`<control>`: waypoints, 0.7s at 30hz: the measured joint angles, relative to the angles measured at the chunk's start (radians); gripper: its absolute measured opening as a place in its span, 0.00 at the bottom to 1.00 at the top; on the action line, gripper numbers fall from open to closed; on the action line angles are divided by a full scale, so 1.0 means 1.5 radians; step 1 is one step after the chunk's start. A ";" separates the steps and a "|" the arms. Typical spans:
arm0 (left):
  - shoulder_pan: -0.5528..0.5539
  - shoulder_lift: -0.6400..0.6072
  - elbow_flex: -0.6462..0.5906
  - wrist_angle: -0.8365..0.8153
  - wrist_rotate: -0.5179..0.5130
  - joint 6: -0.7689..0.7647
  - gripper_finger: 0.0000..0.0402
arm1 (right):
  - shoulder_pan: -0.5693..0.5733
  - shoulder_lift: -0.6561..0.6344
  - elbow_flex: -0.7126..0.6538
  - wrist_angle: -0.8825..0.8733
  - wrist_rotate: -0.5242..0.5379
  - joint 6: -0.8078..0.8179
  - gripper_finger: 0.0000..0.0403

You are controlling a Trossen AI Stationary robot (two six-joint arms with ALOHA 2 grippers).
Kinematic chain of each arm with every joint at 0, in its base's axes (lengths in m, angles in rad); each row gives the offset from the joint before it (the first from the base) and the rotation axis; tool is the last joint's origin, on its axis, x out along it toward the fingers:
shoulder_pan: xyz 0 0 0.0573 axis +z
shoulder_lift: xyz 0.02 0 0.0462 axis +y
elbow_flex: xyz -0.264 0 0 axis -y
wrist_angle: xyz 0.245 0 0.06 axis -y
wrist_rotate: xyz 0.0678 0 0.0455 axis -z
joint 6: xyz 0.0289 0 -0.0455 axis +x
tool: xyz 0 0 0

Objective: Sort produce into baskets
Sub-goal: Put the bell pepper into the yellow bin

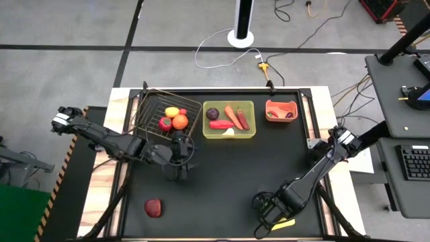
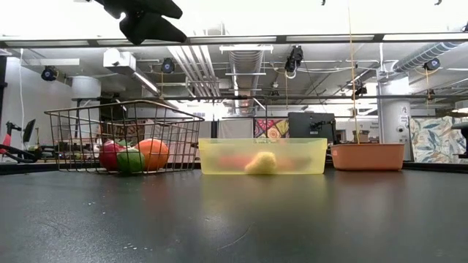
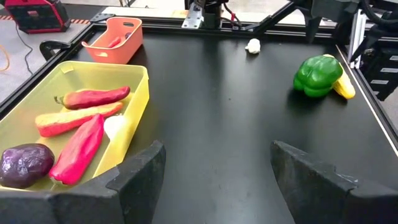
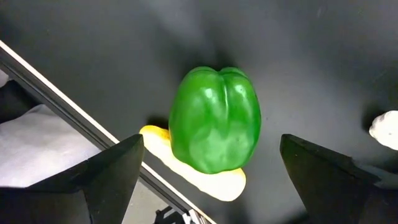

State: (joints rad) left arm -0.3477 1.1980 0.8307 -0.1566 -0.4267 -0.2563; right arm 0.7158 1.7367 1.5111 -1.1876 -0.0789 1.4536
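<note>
Here, the wide-open right gripper point(image 4: 205, 180) is poised above the green pepper point(image 4: 215, 119); it should be centred before closing, avoiding the yellow piece point(image 4: 205, 177) beneath; the left gripper point(image 3: 214, 171) is held empty, parted.

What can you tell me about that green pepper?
The pepper is a glossy, bright green toy bell pepper, plastic by its look, with rounded lobes and a dimple where they meet. It lies on the black table near its edge, resting against a yellow piece partly tucked beneath it. The right end effector hangs open above it, one finger to each side, not touching.
</note>
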 joint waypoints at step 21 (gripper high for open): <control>0.000 0.000 0.000 0.000 0.000 0.000 0.67 | 0.004 0.000 -0.033 0.047 -0.001 -0.008 0.92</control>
State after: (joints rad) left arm -0.3473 1.1976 0.8303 -0.1566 -0.4271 -0.2562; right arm 0.7223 1.7367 1.4612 -1.1168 -0.0801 1.4409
